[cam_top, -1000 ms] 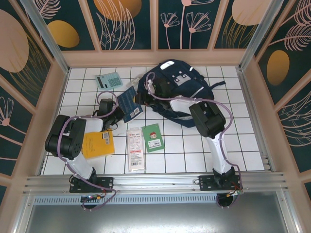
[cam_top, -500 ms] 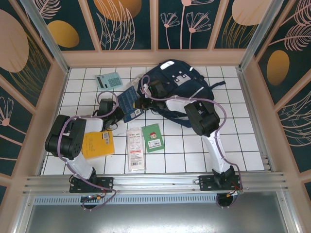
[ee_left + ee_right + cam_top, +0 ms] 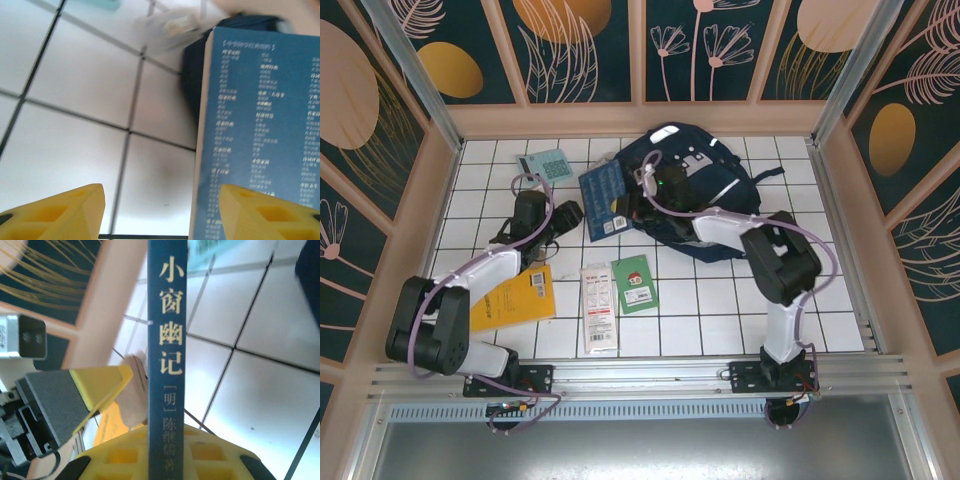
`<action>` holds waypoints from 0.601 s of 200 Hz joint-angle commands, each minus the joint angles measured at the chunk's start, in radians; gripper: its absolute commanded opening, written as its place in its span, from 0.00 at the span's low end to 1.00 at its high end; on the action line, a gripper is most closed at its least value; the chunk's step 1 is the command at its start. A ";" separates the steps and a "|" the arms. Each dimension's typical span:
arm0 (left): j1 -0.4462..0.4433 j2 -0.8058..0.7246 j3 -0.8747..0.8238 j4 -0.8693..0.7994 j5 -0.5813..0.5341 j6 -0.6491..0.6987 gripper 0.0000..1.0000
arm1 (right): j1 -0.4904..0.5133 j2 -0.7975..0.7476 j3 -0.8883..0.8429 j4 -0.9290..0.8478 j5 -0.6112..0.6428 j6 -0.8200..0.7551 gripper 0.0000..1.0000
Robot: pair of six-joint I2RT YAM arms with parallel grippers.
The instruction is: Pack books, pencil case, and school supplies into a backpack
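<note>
Pinches the dark blue book (image 3: 603, 200) by its spine in the right gripper (image 3: 642, 188), that arm reaching forward from a bent elbow, and holds the left gripper (image 3: 560, 214) just to its left, yellow fingers (image 3: 65, 210) parted, forearm outstretched.

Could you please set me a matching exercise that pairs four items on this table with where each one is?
Things:
1 blue book
2 calculator
3 green book
4 orange book

Places:
A beside the white-and-red pack
B clamped in the right gripper
C partly under the left arm
D back left, near the wall

Pairs: 1-B; 2-D; 3-A; 4-C
</note>
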 commanded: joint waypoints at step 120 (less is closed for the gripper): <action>-0.528 0.381 0.518 -0.114 -0.142 0.298 0.59 | -0.353 -0.990 -0.593 -0.295 0.683 0.045 0.00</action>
